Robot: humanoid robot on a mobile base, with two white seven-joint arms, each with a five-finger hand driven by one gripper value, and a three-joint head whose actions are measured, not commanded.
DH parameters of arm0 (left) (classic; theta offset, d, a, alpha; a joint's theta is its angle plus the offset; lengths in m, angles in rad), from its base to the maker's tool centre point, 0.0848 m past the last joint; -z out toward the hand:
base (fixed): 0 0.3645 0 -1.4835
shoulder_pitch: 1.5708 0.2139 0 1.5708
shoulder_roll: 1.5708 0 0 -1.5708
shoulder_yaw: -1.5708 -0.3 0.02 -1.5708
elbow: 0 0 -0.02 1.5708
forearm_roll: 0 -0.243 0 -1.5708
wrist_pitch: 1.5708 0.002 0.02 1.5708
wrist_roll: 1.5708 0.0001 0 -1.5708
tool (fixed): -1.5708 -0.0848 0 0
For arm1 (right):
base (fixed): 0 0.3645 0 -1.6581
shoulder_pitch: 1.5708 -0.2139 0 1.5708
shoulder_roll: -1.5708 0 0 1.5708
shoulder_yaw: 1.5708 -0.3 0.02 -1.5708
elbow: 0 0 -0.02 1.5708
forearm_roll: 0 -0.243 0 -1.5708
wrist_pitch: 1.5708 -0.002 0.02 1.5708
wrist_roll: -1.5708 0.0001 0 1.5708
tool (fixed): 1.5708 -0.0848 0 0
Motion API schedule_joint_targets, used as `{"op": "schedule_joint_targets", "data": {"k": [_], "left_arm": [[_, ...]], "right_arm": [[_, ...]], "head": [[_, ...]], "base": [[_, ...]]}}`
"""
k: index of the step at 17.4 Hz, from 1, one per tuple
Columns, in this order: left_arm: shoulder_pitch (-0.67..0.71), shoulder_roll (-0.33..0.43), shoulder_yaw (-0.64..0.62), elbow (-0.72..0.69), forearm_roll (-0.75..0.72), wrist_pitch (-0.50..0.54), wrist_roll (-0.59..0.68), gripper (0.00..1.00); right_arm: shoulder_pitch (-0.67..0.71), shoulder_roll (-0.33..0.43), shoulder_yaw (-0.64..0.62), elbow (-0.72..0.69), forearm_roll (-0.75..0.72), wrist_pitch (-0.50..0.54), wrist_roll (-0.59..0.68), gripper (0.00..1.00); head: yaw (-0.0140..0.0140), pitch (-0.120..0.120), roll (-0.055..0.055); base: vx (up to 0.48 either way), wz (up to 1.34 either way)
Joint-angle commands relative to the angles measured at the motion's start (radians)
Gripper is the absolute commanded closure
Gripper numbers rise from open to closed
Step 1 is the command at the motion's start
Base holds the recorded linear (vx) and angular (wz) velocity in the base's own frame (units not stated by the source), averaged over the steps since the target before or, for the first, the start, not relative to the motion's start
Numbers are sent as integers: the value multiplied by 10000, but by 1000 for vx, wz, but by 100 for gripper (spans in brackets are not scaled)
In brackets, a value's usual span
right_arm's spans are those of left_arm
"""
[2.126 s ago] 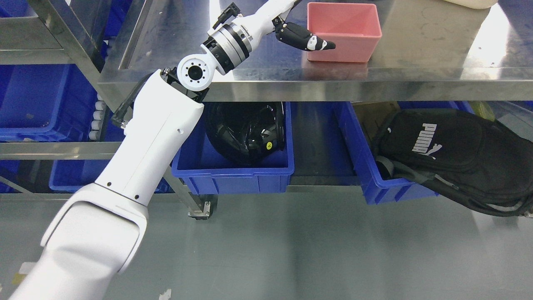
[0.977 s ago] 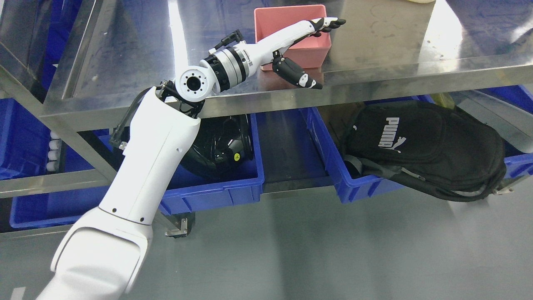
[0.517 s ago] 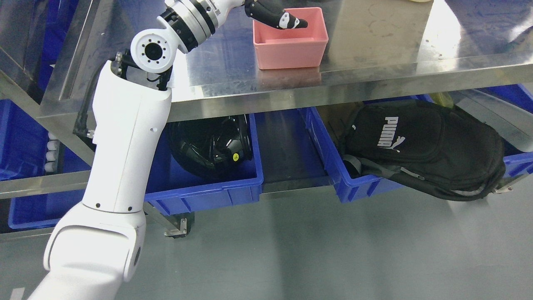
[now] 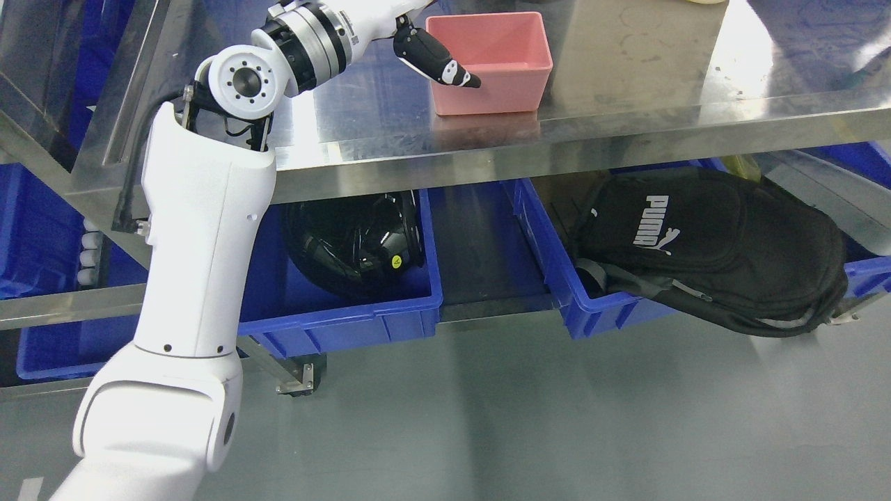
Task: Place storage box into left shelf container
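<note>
The pink storage box [image 4: 498,66] stands open-topped on the steel table top [image 4: 661,76], near its front edge. My left arm rises from the lower left, and its hand [image 4: 437,61] reaches the box's left wall. Only a black, white-tipped part of the hand shows, lying across the front left corner, its tip in front of the box's front wall. The rest of the hand is cut off by the top edge of the picture. Whether it holds the box cannot be seen. My right arm is out of view.
Under the table a blue bin [image 4: 362,320] holds a black helmet [image 4: 355,243], and another blue bin [image 4: 592,306] holds a black backpack [image 4: 717,250]. More blue bins [image 4: 42,223] sit in the steel shelf at the far left. Grey floor lies in front.
The visible part of the hand has come down and left, from over the box's inside to its front left corner. The box stays in about the same place.
</note>
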Motion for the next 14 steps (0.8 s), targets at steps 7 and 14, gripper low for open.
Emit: {"op": "schedule_joint_targets", "data": {"k": [7,14], "left_arm": [[82,174,-1204,2142,-381,-1191,1198,11],[21,174,-1572,3124,-533,-1131,1719,14]], "right_arm": [[92,-175,-46,-175,15,-48,1,0],[92,-175,-46,-175,15,-48,1,0]], "head": [[0,0,0],[0,0,0]], "base": [[-1,5],[0,0]]}}
